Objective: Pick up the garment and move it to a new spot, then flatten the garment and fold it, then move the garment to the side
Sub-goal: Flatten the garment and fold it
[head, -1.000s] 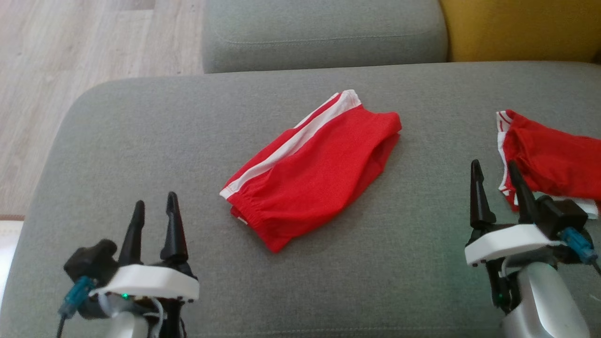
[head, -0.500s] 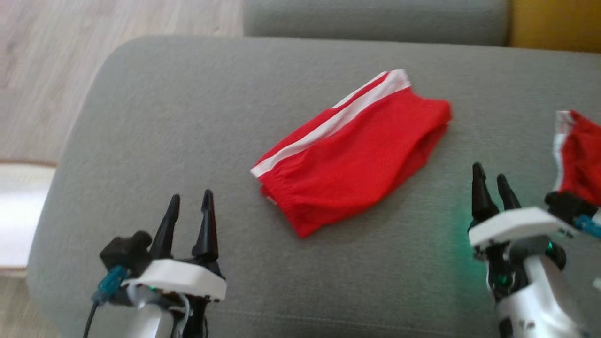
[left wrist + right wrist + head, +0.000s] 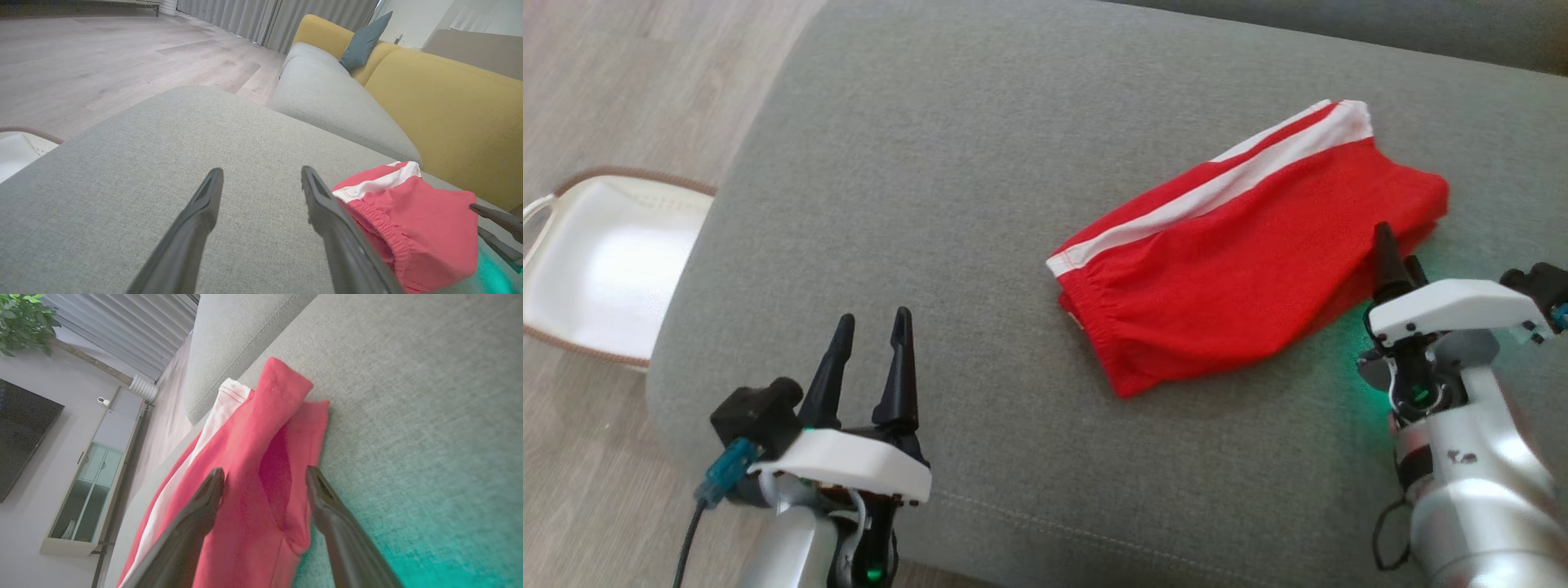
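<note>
Right gripper [image 3: 1396, 247] has drawn in to the folded red shorts [image 3: 1233, 269], jaws wide over their edge; left gripper [image 3: 874, 320] hovers apart, jaws wide, above the grey cushion [image 3: 915, 163].

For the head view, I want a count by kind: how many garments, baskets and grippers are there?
red shorts: 1
white basket: 1
grippers: 2 (left gripper, right gripper)
Total: 4
</note>
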`<state>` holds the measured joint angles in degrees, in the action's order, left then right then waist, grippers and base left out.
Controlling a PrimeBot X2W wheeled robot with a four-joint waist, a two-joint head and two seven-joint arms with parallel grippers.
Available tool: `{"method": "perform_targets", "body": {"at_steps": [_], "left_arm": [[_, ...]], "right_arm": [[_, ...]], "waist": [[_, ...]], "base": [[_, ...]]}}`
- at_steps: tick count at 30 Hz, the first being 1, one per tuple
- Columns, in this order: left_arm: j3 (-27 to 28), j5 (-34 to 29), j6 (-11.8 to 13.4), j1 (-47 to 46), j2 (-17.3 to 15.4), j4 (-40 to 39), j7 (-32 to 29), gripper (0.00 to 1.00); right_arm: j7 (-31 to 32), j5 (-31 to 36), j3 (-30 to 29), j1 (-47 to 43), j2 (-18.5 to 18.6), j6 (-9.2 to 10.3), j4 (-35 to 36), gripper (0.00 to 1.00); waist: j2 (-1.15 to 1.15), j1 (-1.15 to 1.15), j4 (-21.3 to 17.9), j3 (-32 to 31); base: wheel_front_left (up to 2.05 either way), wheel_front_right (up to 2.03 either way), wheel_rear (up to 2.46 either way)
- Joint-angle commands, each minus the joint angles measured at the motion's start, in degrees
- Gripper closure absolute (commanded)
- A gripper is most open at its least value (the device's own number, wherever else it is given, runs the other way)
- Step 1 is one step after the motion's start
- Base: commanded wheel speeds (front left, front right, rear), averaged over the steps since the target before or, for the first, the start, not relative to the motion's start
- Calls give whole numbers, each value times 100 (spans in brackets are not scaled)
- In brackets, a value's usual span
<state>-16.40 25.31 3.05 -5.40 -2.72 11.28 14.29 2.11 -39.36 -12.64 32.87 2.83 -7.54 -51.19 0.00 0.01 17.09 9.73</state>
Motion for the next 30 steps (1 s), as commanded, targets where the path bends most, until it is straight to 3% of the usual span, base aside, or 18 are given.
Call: {"method": "perform_targets", "body": {"at_steps": [1, 16, 30], "left_arm": [[128, 8, 12, -232, -16, -167, 71, 0], [-14, 19, 78, -215, -16, -264, 71, 0], [-32, 119, 41, -369, -16, -283, 71, 0]], "right_arm": [[-26, 57, 93, 203, 5, 5, 125, 0], [-491, 1414, -1317, 1247, 136, 5, -1901, 0], [107, 2422, -2159, 1828, 302, 5, -2269, 0]], "waist": [[0, -1, 57, 32], [0, -1, 148, 26], [0, -1, 257, 311]], "base": [[0, 0, 0], [0, 0, 0], [0, 0, 0]]}}
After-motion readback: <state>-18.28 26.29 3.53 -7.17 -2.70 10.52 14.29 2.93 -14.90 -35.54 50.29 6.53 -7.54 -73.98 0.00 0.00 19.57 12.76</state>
